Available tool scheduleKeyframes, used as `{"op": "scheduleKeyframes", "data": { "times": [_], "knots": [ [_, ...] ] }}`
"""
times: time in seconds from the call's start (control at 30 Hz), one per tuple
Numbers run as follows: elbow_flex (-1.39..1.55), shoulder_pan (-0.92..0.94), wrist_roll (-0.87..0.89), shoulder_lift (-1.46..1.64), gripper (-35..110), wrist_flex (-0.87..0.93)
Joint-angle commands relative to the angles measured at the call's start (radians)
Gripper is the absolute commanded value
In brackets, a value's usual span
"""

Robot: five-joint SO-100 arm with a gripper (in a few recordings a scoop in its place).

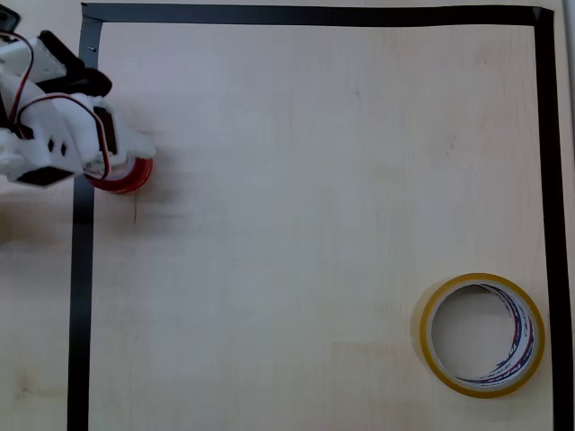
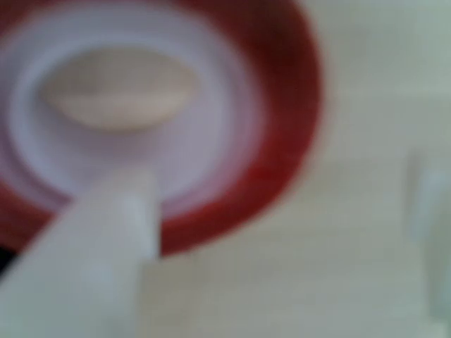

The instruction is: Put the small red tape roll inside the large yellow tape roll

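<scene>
The small red tape roll (image 1: 130, 176) lies flat on the bench (image 1: 305, 180) at the far left of the overhead view, just inside the black tape border (image 1: 83, 269), and is largely covered there by the white end effector (image 1: 135, 153). In the wrist view the roll (image 2: 282, 105) is close and blurred, its white inner core (image 2: 225, 134) ringing a patch of bare bench, with one pale finger (image 2: 99, 260) at the roll's near rim, its tip over the white core; a second pale shape at the right edge may be the other finger, set well apart, so the end effector appears to stand open around the roll's wall, gripping nothing yet. By its look the roll is light, stiff and glossy, hence likely to slide if nudged; the better hold is judged to be across the wall, one finger in the core and one outside on the red tape. The large yellow tape roll (image 1: 482, 334) lies flat at the near right, close to the right border strip, its wide hole facing up. Between the two rolls the bench is bare wood, giving open room for a diagonal carry; the yellow roll's thin wall is the edge to clear on lowering.
</scene>
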Motion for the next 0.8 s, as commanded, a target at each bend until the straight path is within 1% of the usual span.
{"op": "scheduleKeyframes", "data": {
  "times": [0.0, 0.53, 0.7, 0.77],
  "knots": [
    [-0.005, -0.006, 0.032, 0.026, 18, -0.021],
    [-0.018, 0.0, 0.032, -0.15, 18, -0.121],
    [-0.031, 0.006, 0.025, -0.196, 13, -0.137],
    [-0.043, 0.012, 0.025, -0.221, 5, -0.137]
  ]
}}
